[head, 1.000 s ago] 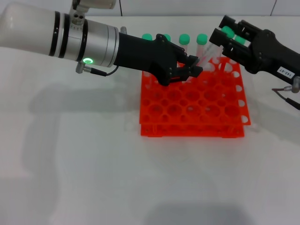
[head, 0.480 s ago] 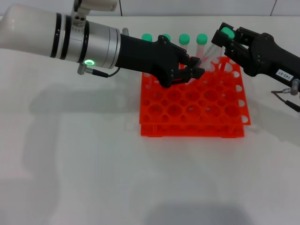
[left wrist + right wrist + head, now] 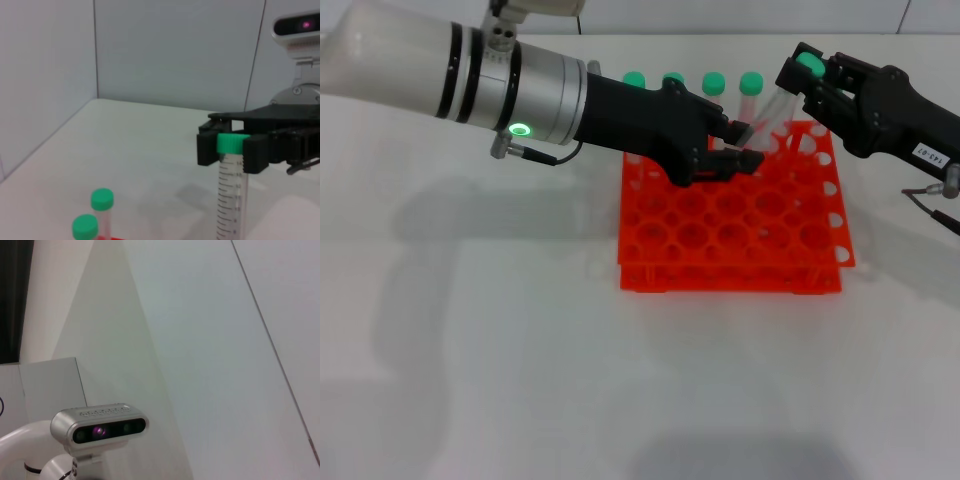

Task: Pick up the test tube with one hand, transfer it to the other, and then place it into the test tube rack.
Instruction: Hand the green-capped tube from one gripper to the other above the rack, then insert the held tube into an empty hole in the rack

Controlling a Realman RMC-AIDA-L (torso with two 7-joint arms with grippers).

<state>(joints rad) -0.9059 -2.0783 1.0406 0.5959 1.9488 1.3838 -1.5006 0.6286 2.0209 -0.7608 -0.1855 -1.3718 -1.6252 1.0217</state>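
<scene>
The test tube [image 3: 775, 105] hangs tilted above the back of the orange-red test tube rack [image 3: 730, 240]. My right gripper [image 3: 807, 68], with the white label sticker, is shut on the tube's green cap. In the left wrist view the right gripper [image 3: 231, 145] clamps the cap, and the graduated tube [image 3: 229, 200] hangs below it. My left gripper [image 3: 745, 143], on the arm with the green ring, is at the tube's lower end over the rack, its fingers standing slightly apart.
Several green-capped tubes [image 3: 714, 82] stand in the rack's back row; two show in the left wrist view [image 3: 102, 199]. A cable [image 3: 930, 205] hangs from my right arm, right of the rack. The right wrist view shows only walls and my left arm with its wrist camera [image 3: 100, 427].
My right gripper has closed on the tube's green cap. My left arm shifted a little right, and its fingers are still at the tube's lower end.
</scene>
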